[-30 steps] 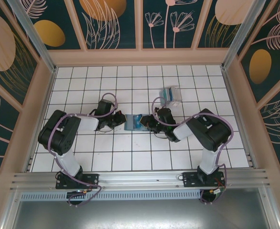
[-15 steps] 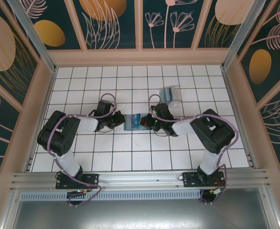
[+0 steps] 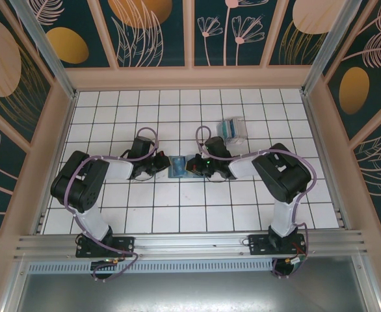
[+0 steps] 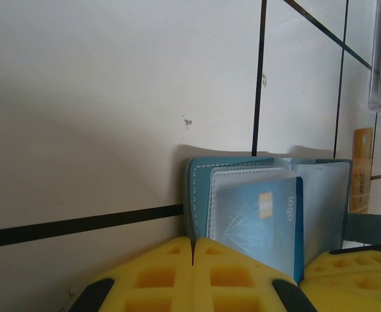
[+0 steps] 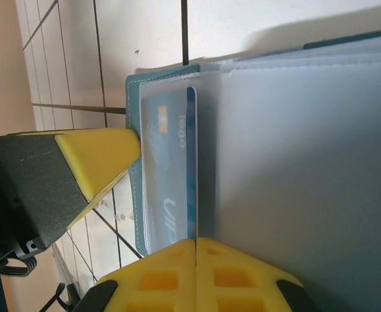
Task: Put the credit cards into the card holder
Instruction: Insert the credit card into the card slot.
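Card holder [image 3: 177, 166] sits about mid-bench, roughly halfway between the near and far edges and between the left and right edges, with a pincer on either side of it. It is open. The left wrist view shows its dark teal outer rim and white-stitched, paler inner pockets [image 4: 233, 188].

The left pincer [image 3: 162, 164] comes at it from the bench's left side. Its yellow pads are pressed together [image 4: 193, 252], with the holder's teal edge running into the seam between them.

The right pincer [image 3: 194, 167] comes in from the right. Its pads are also together [image 5: 196, 252], clamped on the end of a blue card [image 5: 168, 169]. That card lies against the holder's inner face, just beside a wide frosted leaf. Its pale chip mark and the word "logo" can be read from the left wrist [image 4: 262, 221]. How far the card sits inside a pocket cannot be told.

One yellow finger [image 5: 96, 159] of the left pincer touches the holder's edge in the right wrist view. The right pincer's fingers [image 4: 346, 273] show at the lower right of the left wrist view.

A tan-orange card [image 4: 361, 170] shows at the holder's far end in the left wrist view. A clear plastic box [image 3: 233, 129] stands apart, nearer the far edge and right of centre.
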